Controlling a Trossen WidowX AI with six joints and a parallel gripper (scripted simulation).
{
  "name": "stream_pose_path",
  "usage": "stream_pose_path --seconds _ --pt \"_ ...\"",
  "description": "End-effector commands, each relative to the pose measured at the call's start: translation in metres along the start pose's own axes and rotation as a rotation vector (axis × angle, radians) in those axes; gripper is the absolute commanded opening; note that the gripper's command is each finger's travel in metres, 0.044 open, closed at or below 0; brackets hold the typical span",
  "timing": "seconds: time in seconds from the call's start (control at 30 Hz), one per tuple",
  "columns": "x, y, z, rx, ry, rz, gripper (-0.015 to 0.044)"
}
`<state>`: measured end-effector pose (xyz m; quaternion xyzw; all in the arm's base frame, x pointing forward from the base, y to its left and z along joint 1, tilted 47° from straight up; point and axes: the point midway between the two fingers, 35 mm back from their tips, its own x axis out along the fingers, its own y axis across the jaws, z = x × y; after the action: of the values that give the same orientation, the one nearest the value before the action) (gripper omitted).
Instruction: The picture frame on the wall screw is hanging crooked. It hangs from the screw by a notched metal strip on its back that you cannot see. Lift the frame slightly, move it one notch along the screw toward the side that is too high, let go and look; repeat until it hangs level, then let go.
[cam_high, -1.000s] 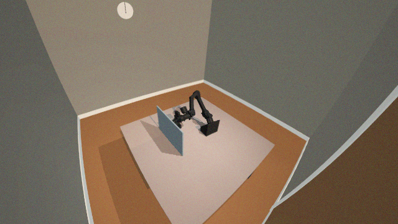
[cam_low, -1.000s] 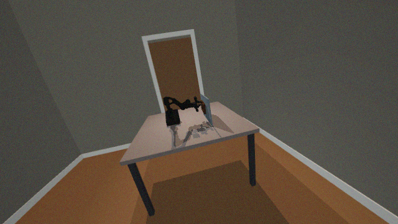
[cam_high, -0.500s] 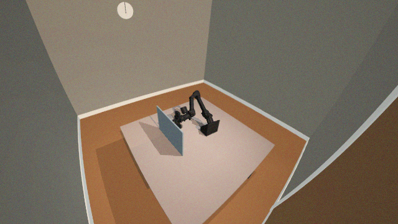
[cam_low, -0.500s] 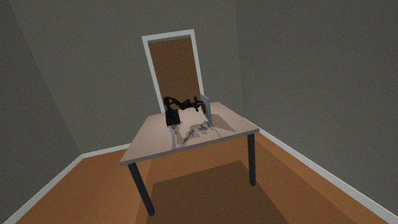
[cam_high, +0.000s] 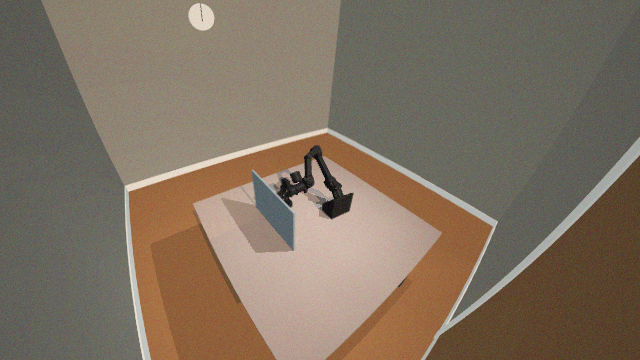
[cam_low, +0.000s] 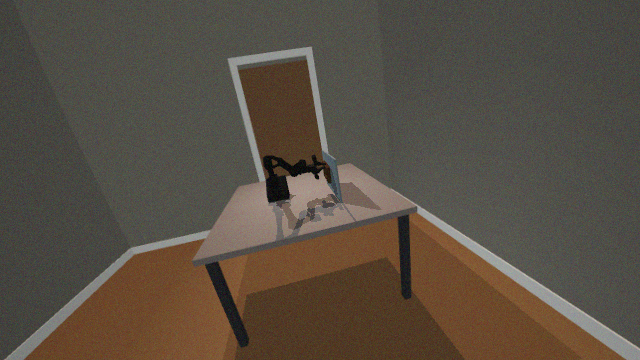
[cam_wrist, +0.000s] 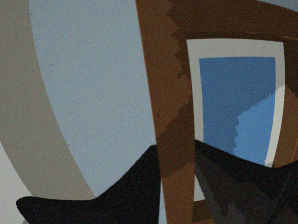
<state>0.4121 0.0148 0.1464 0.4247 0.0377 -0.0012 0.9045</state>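
Observation:
The picture frame (cam_wrist: 200, 110) has a brown wooden border, a pale mat and a blue picture. In the wrist view it hangs against the light blue wall panel (cam_wrist: 93, 76) and looks slightly tilted. My gripper (cam_wrist: 173, 148) is shut on the frame's left border near its lower corner, one dark finger on each side of the wood. In the top view the gripper (cam_high: 286, 192) sits against the far side of the wall panel (cam_high: 272, 209), and the frame is hidden behind the panel. In the exterior view the frame (cam_low: 328, 173) shows only as a small brown patch on the panel. The screw and notched strip are hidden.
The arm's black base (cam_high: 339, 205) stands on the table behind the panel. The panel stands upright on the table top (cam_low: 305, 210). A door (cam_low: 280, 110) is behind the table, and a round wall clock (cam_high: 201, 16) hangs high on the far wall.

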Motion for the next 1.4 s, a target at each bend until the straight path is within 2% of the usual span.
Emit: stream_pose_path --seconds 0.0,1.37 --pt "0.0000 0.0038 -0.0021 0.001 0.005 0.012 0.0000" --pt "0.0001 0.0024 -0.0028 0.001 0.005 0.012 0.0000"
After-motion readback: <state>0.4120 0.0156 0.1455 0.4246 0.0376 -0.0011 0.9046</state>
